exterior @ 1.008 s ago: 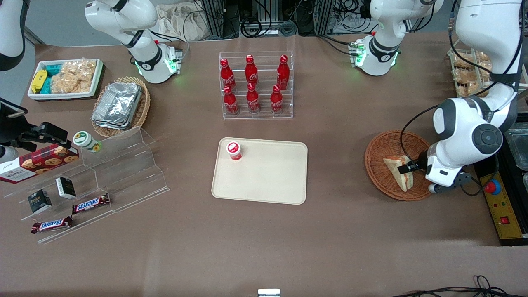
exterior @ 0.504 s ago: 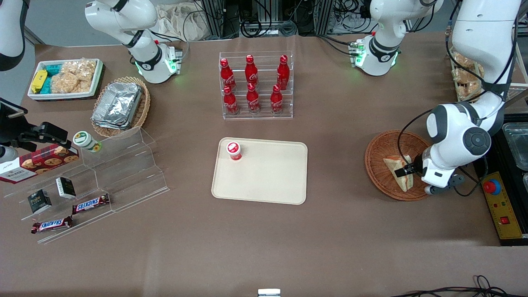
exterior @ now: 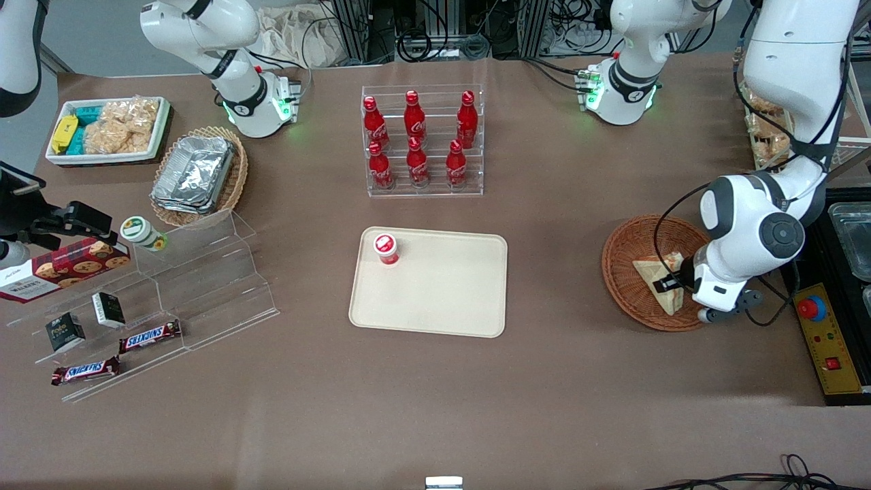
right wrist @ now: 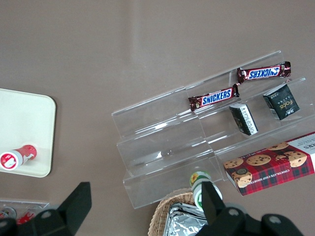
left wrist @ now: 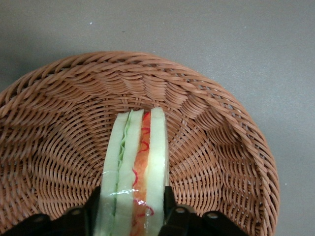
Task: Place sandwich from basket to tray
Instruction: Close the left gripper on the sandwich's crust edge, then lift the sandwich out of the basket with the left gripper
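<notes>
The sandwich [exterior: 653,275], a pale wedge with an orange and green filling [left wrist: 135,162], stands on edge in the round reddish-brown basket [exterior: 629,253] toward the working arm's end of the table. My left gripper [exterior: 670,281] is low inside the basket [left wrist: 211,123]. It [left wrist: 133,216] is shut on the sandwich, with a black finger [left wrist: 168,197] pressed flat against each bread face. The cream tray [exterior: 442,299] lies at the table's middle, well apart from the basket.
A small red-capped bottle [exterior: 386,248] stands on the tray's corner. A rack of red bottles [exterior: 423,143] sits farther from the camera than the tray. A yellow control box with a red button [exterior: 813,309] lies beside the basket. The snack stand [exterior: 170,299] and foil-container basket [exterior: 197,175] lie toward the parked arm's end.
The left arm has shifted slightly toward the table's middle. The fingers have come farther over the sandwich.
</notes>
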